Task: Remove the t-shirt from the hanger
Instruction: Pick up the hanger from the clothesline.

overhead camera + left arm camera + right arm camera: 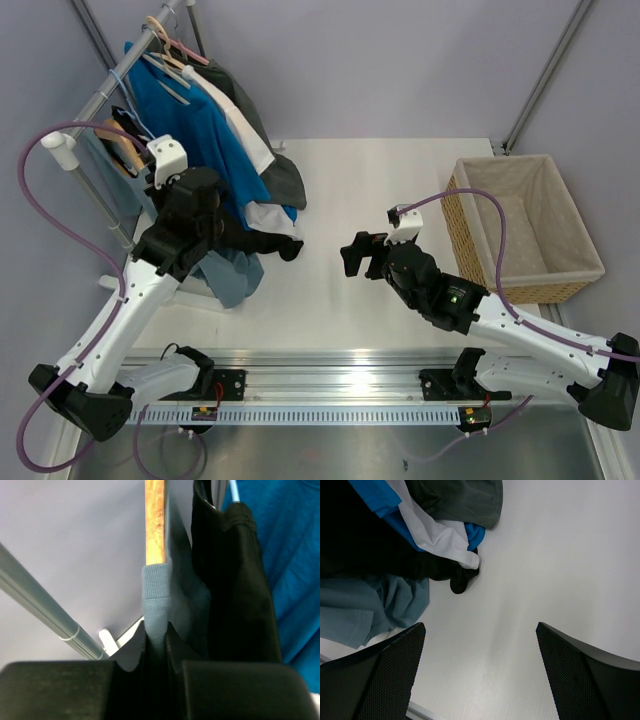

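A grey-blue t-shirt [175, 600] hangs on a wooden hanger [155, 520] at the rack's near end. In the left wrist view my left gripper [156, 640] is shut on the shirt's ribbed collar, just below the hanger's bare wood. From above, the left gripper [170, 195] reaches into the hanging clothes and the shirt's lower part [232, 275] drapes onto the table. My right gripper [360, 252] hovers open over the table centre, holding nothing. In its own view the right gripper [479, 627] is wide apart, with the shirt's hem [375, 605] at the left.
A black garment [235, 580] and a bright blue one [295, 555] hang right beside the grey-blue shirt. More clothes on hangers fill the metal rack [100, 100] at the back left. A wicker basket [525, 225] with a cloth liner stands at the right.
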Robot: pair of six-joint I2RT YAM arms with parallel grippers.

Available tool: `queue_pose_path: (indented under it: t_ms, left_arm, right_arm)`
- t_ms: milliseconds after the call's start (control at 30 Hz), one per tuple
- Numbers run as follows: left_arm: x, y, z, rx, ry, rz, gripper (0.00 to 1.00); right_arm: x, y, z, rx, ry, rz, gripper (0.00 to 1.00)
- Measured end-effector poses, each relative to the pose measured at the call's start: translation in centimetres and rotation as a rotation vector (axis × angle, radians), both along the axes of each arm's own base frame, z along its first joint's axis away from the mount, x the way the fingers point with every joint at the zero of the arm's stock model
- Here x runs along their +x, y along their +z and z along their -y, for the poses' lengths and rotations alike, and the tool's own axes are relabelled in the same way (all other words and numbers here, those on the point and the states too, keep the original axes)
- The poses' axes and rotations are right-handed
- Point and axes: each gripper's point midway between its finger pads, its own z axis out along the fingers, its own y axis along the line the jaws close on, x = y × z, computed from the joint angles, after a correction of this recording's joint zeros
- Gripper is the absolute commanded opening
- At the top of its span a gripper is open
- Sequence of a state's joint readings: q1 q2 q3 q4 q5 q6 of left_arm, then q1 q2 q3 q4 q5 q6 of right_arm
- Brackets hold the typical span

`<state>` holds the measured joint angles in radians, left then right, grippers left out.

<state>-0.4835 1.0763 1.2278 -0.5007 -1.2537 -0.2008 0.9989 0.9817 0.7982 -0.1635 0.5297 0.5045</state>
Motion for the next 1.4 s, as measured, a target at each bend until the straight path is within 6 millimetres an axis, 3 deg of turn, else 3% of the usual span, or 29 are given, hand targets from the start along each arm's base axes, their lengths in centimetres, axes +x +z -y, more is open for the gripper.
queue_pose_path:
  t_ms: [200,500,800,1100,1400]
  left_arm:
    - [-0.2,0.9,-0.2,0.017,-0.01,-0.019,0.0]
    - [-0.9,5.9,0.0,0.015,-0.058,0.033,0.0]
    - [-1.4,6.1,1.0,0.054,-0.112,-0.003,0.0]
    - [-5.0,6.2,3.0,0.072,-0.192,0.038,0.0]
    - [-7.2,5.5,2.8,0.05,-0.246,0.076,0.0]
  right_arm:
    - [0.0,0.0,0.0,-0.001,0.0,0.0,1.0]
    - [0.0,0.0,-0.1,-0.005,0.0,-0.003,1.0]
    - [0.1,0.0,-0.1,-0.006,0.0,-0.004,0.99]
    - [0.1,-0.2,-0.2,-0.011,-0.001,-0.007,1.0]
    - [0.3,-0.6,-0.4,-0.026,-0.003,-0.015,1.0]
